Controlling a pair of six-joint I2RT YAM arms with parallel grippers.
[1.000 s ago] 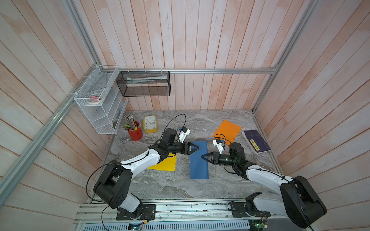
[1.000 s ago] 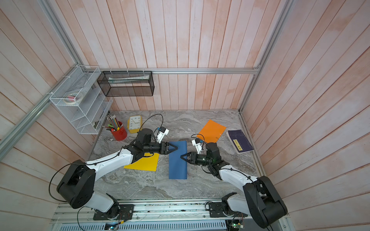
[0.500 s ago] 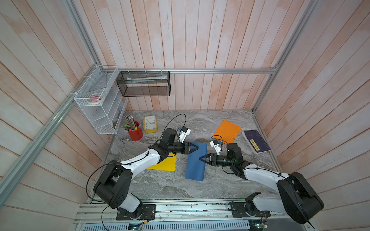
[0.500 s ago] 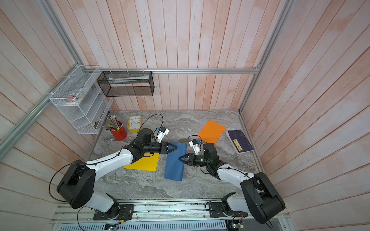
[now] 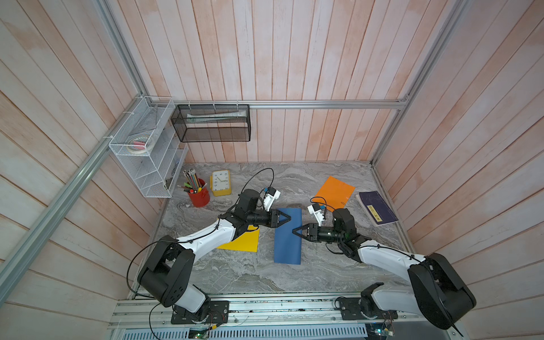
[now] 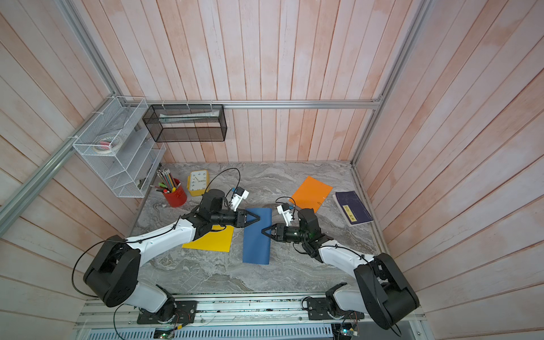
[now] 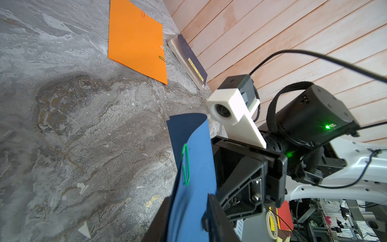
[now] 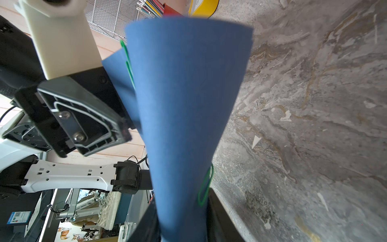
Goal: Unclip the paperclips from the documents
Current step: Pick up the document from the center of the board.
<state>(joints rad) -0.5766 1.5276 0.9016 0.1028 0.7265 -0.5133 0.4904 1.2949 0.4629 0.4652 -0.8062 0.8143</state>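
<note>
Dark blue document sits mid-frame in both top views, curled up off the grey marbled table. The right gripper is clamped on its edge, a green paperclip just beside one finger. The left gripper straddles the opposite edge; whether it pinches, I cannot tell

The yellow clock bears dial numerals; the yellow label on the purple book is illegible.
</note>
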